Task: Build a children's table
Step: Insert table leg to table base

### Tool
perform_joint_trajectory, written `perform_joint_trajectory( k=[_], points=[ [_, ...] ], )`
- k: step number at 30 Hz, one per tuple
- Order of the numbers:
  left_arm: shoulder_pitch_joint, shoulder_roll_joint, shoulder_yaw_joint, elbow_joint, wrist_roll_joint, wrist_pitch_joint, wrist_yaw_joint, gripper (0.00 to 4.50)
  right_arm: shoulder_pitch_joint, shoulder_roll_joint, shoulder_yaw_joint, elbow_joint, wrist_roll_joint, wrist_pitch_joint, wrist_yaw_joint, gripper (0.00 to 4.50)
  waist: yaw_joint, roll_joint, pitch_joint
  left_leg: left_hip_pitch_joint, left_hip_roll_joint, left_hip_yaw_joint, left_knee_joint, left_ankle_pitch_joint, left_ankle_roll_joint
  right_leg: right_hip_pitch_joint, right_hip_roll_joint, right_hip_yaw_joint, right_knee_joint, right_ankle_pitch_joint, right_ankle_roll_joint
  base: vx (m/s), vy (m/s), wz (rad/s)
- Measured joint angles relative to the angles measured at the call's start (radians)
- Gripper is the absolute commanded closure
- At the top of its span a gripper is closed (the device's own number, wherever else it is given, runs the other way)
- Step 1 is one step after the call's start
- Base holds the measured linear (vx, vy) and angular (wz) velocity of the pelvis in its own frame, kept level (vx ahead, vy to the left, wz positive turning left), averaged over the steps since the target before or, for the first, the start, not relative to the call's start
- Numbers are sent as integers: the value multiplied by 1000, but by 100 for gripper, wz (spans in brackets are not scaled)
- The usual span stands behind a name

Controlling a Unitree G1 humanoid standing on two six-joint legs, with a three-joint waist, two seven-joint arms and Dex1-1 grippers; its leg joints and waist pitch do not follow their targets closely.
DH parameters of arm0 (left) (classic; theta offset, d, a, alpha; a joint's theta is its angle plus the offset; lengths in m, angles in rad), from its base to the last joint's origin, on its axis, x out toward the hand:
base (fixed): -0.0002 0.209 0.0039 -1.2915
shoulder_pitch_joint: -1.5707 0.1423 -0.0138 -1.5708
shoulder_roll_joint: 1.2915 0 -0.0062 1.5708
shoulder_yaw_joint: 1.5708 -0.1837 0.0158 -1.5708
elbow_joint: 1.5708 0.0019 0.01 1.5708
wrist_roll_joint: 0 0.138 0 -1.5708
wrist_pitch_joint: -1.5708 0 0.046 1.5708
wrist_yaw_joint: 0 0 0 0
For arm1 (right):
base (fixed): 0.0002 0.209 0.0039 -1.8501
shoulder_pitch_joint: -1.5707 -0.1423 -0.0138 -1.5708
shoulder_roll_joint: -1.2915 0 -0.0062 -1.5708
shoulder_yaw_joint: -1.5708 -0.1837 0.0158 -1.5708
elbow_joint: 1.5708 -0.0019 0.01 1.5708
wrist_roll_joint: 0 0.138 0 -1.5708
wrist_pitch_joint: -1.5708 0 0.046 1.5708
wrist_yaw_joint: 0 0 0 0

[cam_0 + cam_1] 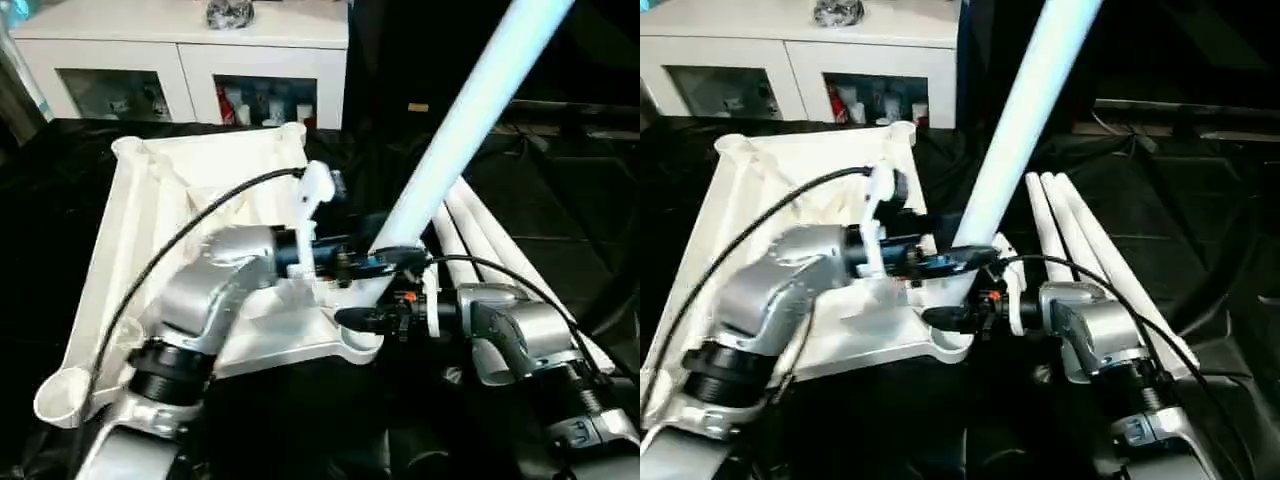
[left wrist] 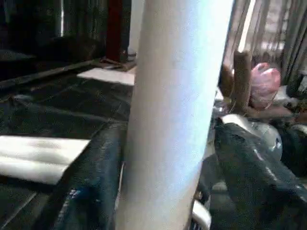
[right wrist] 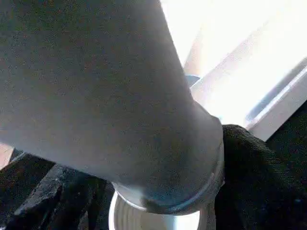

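Two black-fingered grippers, left gripper [image 1: 385, 258] and right gripper [image 1: 368, 318], clasp one tilted long white tube leg [image 1: 455, 130] over the white plastic ribbed tabletop's [image 1: 170, 210] rounded corner socket [image 3: 144, 218]; straighten it upright before pressing down.

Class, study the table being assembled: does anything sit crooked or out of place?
Yes. The leg both grippers hold leans steeply instead of standing square to the upturned table top. In the right wrist view its end sits tilted at the corner socket's mouth, not fully seated.
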Motion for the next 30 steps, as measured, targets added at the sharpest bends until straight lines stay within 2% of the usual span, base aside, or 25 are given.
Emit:
perform_joint_trajectory(
  k=[2,4,7,9,19,20,22,23,27,30],
  points=[
    [-9,0,12,1,-10,6,0,176,0,1,2,-1,0,0,2,136,-1,0,0,0,0,0,0,0,0,0,0,0,0,0,0,0,0,0],
    [-9,0,17,1,-19,6,-3,225,0,0,3,-1,0,0,2,136,0,0,0,0,0,0,0,0,0,0,0,0,0,0,0,0,0,0],
    [-13,1,27,12,-20,-5,-2,220,0,1,4,-1,3,3,9,136,-1,2,0,0,0,0,0,0,0,0,0,0,0,0,0,0,0,0],
    [-13,1,35,23,-23,-11,-2,252,0,-2,3,-1,3,3,8,137,1,4,0,0,0,0,0,0,-1,0,0,0,0,0,0,0,0,0],
    [-17,0,58,41,-35,-25,11,265,0,-6,0,-14,9,7,2,139,3,11,1,0,0,0,1,0,0,0,0,0,0,1,0,0,0,0],
    [-18,-1,64,42,-37,-24,17,265,0,-4,-3,-16,9,7,-9,104,5,11,1,0,0,0,1,0,0,0,0,0,0,1,0,0,0,0],
    [-30,-4,86,55,-39,-24,45,265,-3,13,-20,-19,9,-4,-36,69,7,11,1,0,0,0,1,0,0,-1,0,0,0,1,0,0,0,0],
    [-38,-4,93,61,-39,-23,62,265,-7,20,-29,-20,9,-11,-53,69,8,11,2,0,0,0,1,0,0,-1,0,0,0,1,0,0,0,0],
    [-101,-4,144,82,-9,-8,209,266,-52,56,-121,-47,31,-22,-166,25,12,11,2,-1,0,0,3,0,0,-3,0,0,1,2,0,0,0,0],
    [-145,-7,194,72,-4,36,310,266,-67,65,-177,-112,43,8,-247,25,15,11,2,-1,0,0,3,0,1,-3,0,0,0,2,0,0,0,0]
  ],
)
